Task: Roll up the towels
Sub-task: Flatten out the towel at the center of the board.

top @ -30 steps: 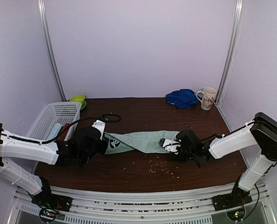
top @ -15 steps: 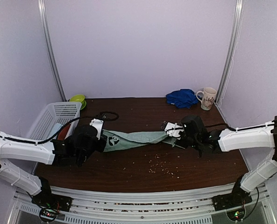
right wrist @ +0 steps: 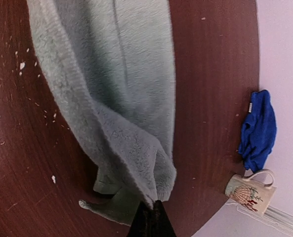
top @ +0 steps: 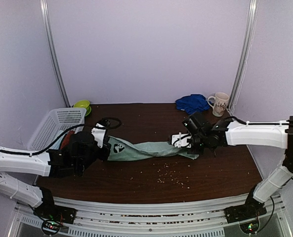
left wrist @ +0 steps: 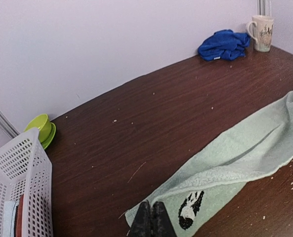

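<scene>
The pale mint-green towel [top: 146, 148] lies stretched in a long band across the middle of the table, a black panda print near its left end. My left gripper [top: 105, 151] is shut on its left corner [left wrist: 151, 210]. At the other end my right gripper [top: 189, 143] is shut on the towel, which bunches and hangs in folds [right wrist: 111, 98] from the closed tips [right wrist: 153, 207]. The royal blue towel [top: 192, 103] sits crumpled at the back right, untouched by either gripper.
A white patterned mug [top: 219, 103] stands next to the blue towel by the right wall. A white slatted basket [top: 55, 126] occupies the left edge, a green bowl [top: 82, 105] behind it. A black cable loop [top: 111, 122] hangs on my left arm, above its gripper. Crumbs [top: 168, 177] dot the front.
My right gripper has shut on the mint towel's right end and lifted it up, pulling the cloth into a taut band. The left gripper kept its hold and shifted slightly left.
</scene>
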Action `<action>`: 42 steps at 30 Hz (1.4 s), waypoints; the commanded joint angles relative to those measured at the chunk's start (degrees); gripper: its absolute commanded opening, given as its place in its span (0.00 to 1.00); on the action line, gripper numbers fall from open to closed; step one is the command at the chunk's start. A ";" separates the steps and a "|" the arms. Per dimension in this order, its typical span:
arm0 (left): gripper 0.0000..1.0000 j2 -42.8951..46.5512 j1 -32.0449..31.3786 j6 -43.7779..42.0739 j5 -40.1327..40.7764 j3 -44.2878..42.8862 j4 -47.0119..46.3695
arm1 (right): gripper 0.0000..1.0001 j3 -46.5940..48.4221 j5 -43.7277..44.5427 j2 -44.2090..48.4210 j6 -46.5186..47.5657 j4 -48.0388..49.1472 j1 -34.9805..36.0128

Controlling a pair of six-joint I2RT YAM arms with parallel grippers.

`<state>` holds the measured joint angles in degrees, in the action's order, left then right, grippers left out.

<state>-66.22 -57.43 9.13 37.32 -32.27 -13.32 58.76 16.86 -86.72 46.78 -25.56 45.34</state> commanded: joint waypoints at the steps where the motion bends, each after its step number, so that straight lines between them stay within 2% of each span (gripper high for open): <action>1: 0.00 -4.54 0.30 2.50 5.33 -2.33 1.42 | 0.00 1.98 -2.30 -8.38 -1.35 -0.52 -0.02; 2: 0.00 -5.20 0.29 3.14 6.29 -2.52 1.86 | 0.01 3.13 -2.06 -10.17 -2.20 0.79 -0.07; 3: 0.00 -5.73 0.29 3.58 7.15 -2.61 2.11 | 0.06 3.91 -1.52 -12.03 -2.97 2.62 -0.16; 7: 0.00 -7.11 0.30 4.96 9.79 -2.60 2.70 | 0.38 5.52 2.36 -16.36 -7.38 6.37 -0.16; 12: 0.00 -8.07 0.58 6.56 13.25 -2.65 4.10 | 0.66 2.83 5.91 -13.54 -9.38 9.45 -0.94; 14: 0.00 -8.49 0.84 7.21 13.44 -2.75 4.61 | 0.71 1.00 7.03 -11.72 -9.41 10.40 -1.34; 19: 0.00 -9.47 1.76 8.08 13.18 -2.97 5.46 | 0.73 -5.05 9.40 -6.82 -9.43 12.93 -2.98; 23: 0.00 -9.93 1.96 8.36 12.78 -3.15 5.52 | 0.83 -9.16 6.81 -2.92 -10.22 11.95 -3.23; 28: 0.00 -10.80 2.06 8.38 12.41 -3.45 5.41 | 0.83 -12.18 5.85 -1.62 -11.33 13.36 -3.24; 42: 0.00 -11.21 2.06 8.45 12.27 -3.59 5.63 | 0.65 -14.78 4.06 -2.21 -12.23 12.94 -3.81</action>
<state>-77.32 -55.81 16.88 48.82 -34.35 -6.79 44.31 21.50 -89.25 35.57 -13.02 42.04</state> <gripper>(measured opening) 0.009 0.663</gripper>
